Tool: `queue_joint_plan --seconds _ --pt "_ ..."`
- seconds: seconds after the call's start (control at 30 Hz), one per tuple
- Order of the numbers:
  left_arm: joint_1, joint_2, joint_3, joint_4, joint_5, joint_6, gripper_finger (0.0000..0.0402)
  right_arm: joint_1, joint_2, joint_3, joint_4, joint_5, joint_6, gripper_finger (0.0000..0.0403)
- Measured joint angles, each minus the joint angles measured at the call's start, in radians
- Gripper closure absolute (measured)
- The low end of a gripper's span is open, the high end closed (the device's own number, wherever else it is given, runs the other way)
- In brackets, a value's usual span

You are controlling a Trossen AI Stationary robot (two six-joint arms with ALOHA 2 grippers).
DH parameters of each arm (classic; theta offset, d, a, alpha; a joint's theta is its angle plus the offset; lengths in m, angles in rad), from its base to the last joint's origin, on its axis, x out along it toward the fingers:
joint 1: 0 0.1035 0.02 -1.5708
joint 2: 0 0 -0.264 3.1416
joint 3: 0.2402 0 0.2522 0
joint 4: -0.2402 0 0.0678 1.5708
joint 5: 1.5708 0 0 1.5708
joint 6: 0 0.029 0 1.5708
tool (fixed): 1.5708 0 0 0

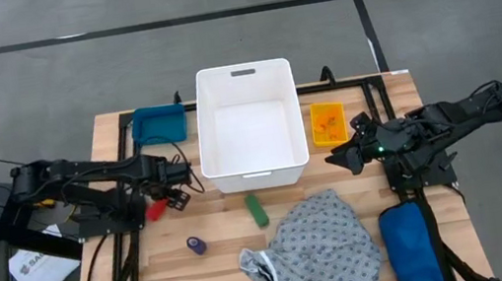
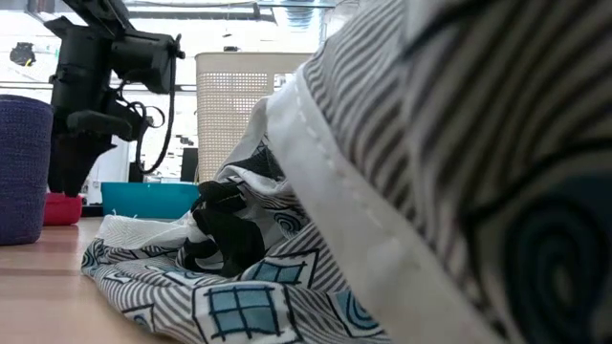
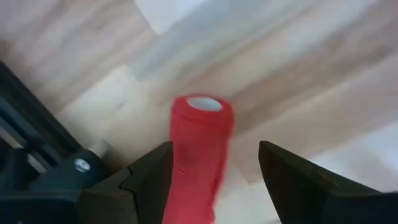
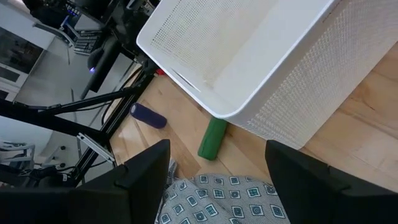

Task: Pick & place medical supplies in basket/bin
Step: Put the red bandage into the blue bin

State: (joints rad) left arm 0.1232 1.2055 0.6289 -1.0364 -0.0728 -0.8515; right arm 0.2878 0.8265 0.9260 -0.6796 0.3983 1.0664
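**Stock on the table, counted from my two pincers**

Between my left fingers: one red roll [image 3: 198, 155], lying on the wood, its open end showing. My left pincer [image 1: 168, 201] stands with fingers apart on either side of the roll and is not closed on it (whether a pad brushes it, I cannot tell). The low view shows that arm coming down over the red piece beside a purple roll [image 2: 21, 170].

Item, purple roll [image 1: 196, 244]: on the boards near my left pincer, toward the table's front edge, lying free.

Item, green roll [image 1: 256, 209]: on its side between my two pincers, just beside the front wall of the white basket [image 1: 218, 155]. My right wrist camera also sees it at the basket's corner, with the purple one farther off.

Item, white basket: between my pincers, no supplies visible inside.

Item, grey patterned gown [image 1: 327, 249]: a crumpled heap at the front of the table, near the green roll and on the front side of my right pincer.

Item, orange tray [image 1: 327, 123] with small orange pieces in it: just beside my right pincer [image 1: 345, 158], against the basket's side.

My right pincer: fingers apart, empty, hovering off the basket's right front corner.

Other: blue pouch [image 1: 411, 246] at my right arm's front side; teal tray [image 1: 159, 124] behind my left pincer.
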Motion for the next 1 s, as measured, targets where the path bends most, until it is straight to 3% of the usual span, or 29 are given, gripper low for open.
queue_joint_plan --seconds 0.63,1.0 --pt "0.042 0.155 0.000 0.065 0.009 0.110 0.0177 0.001 0.000 0.000 -0.002 -0.001 0.000 0.0143" --pt "0.043 0.162 -0.020 0.060 0.004 0.091 0.0247 0.028 0.000 0.000 -0.002 -0.003 0.005 0.0143"
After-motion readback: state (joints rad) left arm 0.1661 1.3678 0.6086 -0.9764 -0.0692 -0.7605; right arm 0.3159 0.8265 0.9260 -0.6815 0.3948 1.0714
